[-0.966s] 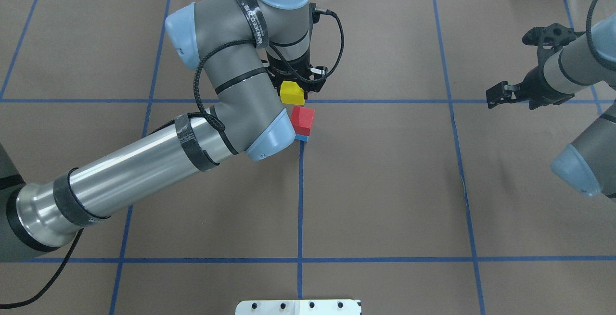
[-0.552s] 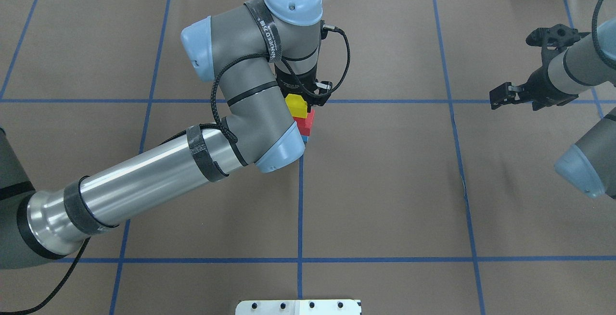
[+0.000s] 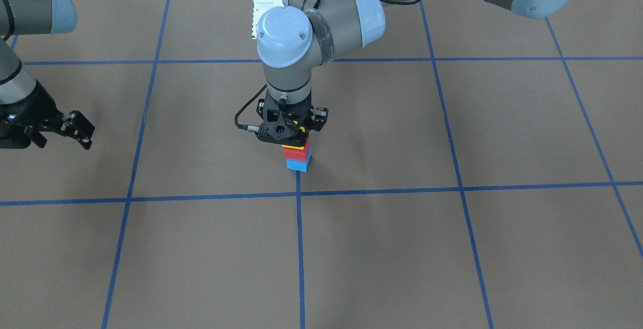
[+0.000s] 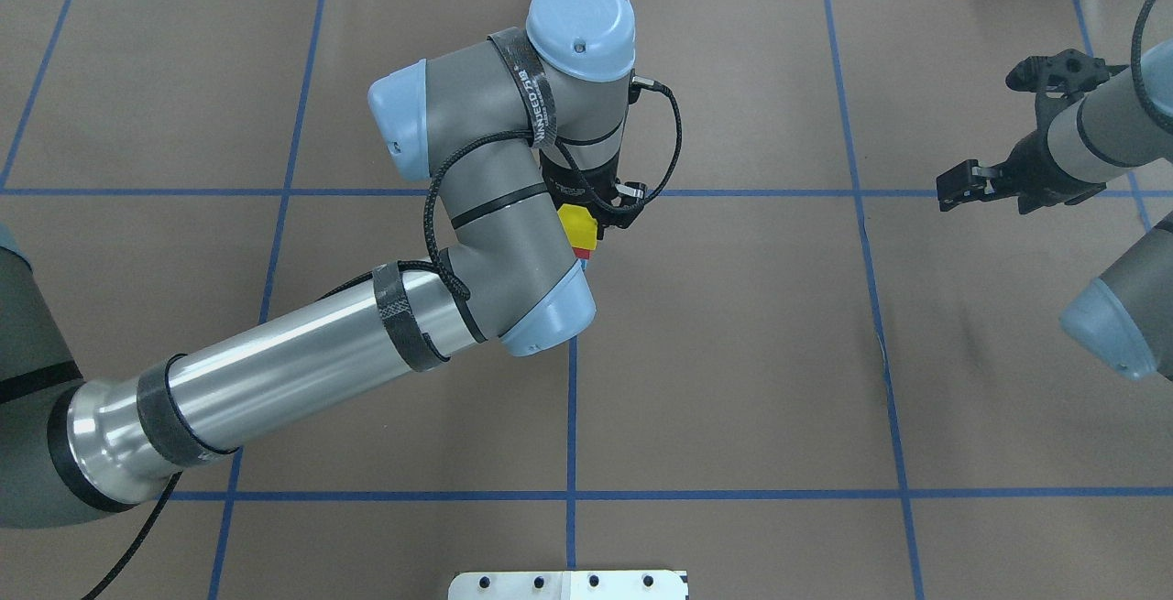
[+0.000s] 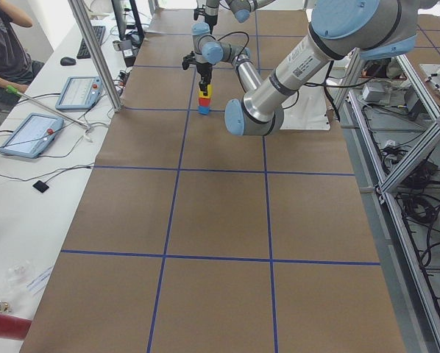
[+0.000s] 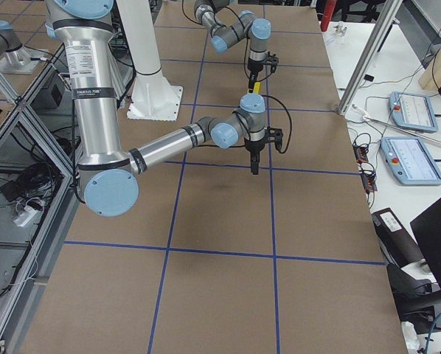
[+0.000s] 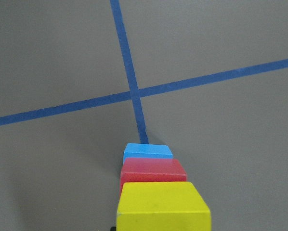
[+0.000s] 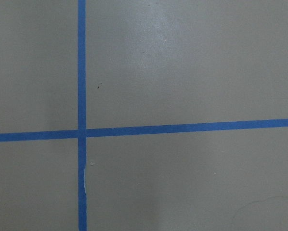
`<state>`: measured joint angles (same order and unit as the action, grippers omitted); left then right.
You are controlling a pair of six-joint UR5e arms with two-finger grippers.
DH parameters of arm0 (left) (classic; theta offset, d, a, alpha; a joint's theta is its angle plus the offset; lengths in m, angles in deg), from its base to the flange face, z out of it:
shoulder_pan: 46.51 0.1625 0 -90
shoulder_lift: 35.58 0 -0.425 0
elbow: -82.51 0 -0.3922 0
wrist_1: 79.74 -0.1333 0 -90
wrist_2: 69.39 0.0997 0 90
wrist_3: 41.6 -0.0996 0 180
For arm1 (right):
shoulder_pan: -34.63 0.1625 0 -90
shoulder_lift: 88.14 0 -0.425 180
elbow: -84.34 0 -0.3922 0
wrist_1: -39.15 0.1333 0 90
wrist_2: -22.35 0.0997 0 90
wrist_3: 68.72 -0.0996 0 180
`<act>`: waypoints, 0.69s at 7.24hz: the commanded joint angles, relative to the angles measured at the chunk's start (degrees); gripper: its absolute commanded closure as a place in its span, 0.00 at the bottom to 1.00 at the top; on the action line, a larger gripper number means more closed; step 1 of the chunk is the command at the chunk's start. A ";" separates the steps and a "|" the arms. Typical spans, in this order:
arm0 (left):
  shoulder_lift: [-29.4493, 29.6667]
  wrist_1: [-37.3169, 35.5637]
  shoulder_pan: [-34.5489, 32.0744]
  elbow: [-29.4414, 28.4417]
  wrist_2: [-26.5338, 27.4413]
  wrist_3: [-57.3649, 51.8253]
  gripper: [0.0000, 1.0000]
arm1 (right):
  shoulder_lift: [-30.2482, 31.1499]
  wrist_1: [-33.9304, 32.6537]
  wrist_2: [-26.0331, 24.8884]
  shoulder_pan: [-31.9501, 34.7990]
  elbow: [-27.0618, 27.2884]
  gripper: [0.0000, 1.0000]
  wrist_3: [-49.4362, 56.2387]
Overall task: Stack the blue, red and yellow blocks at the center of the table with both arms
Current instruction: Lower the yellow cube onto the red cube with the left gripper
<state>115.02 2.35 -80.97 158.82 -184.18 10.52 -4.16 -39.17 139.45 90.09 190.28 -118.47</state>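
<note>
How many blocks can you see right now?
3, all in one stack mid-table: the blue block sits on the table, the red block on it, and the yellow block on top, within the left gripper. None seem hidden.

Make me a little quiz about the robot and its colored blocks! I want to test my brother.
1. Pick one: which block is at the bottom of the stack? A) yellow B) red C) blue
2. True or false: the right gripper is holding a block.
3. Fill the gap: the left gripper is closed around the ____ block.

Key
1. C. The blue block sits on the table, under the red block.
2. False. It is open and empty, off to the side.
3. Yellow. The yellow block is on top of the stack.
</note>
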 commanded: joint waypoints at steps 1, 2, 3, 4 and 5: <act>0.22 -0.09 0.01 -0.02 0.01 -0.09 1.00 | 0.05 0.00 -0.03 0.00 -0.03 0.00 0.00; 0.30 -0.09 0.01 -0.02 0.09 -0.09 1.00 | 0.05 0.00 -0.12 0.00 -0.20 0.00 0.00; 0.22 -0.09 -0.08 -0.11 0.09 -0.09 1.00 | 0.05 0.00 -0.12 0.00 -0.38 0.00 0.00; 0.22 -0.09 -0.08 -0.28 0.44 -0.17 1.00 | 0.13 0.00 -0.21 -0.09 -0.38 0.00 0.00; 0.22 -0.09 -0.16 -0.29 0.53 -0.78 1.00 | 0.13 0.00 -0.21 0.00 -0.29 0.00 0.00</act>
<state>115.25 2.26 -81.07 158.60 -183.84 10.24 -4.06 -39.16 139.28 90.06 189.95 -118.47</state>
